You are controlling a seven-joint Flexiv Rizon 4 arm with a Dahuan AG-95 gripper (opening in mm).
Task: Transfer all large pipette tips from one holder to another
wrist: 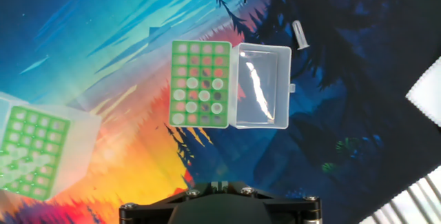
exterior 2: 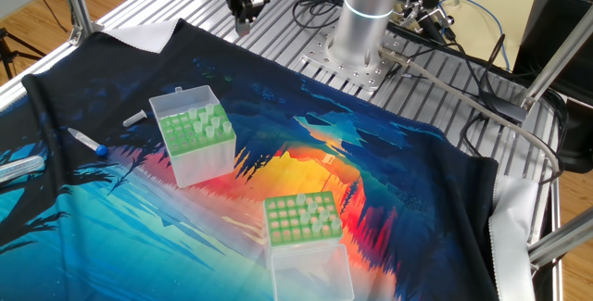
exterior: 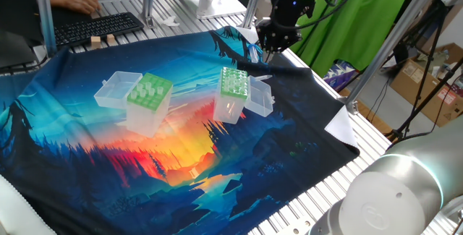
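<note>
- Bright printed cloth (exterior: 181, 163) covers a slatted metal table, with green drapes behind.
- Gripper (exterior: 270, 47) hangs clenched above the cloth's edge, near the narrow box (exterior: 233, 94). No tip shows in it.
- Tips (exterior: 148, 87) stand in the wide box (exterior: 148, 105), lid open, well apart from the gripper. Others already sit in the narrow box.
- Tips look light, thin-walled and slick, probably easy to crush or tilt.
- Best hold, I judge, is on the wide upper end above the plate, with a straight upward pull.
</note>
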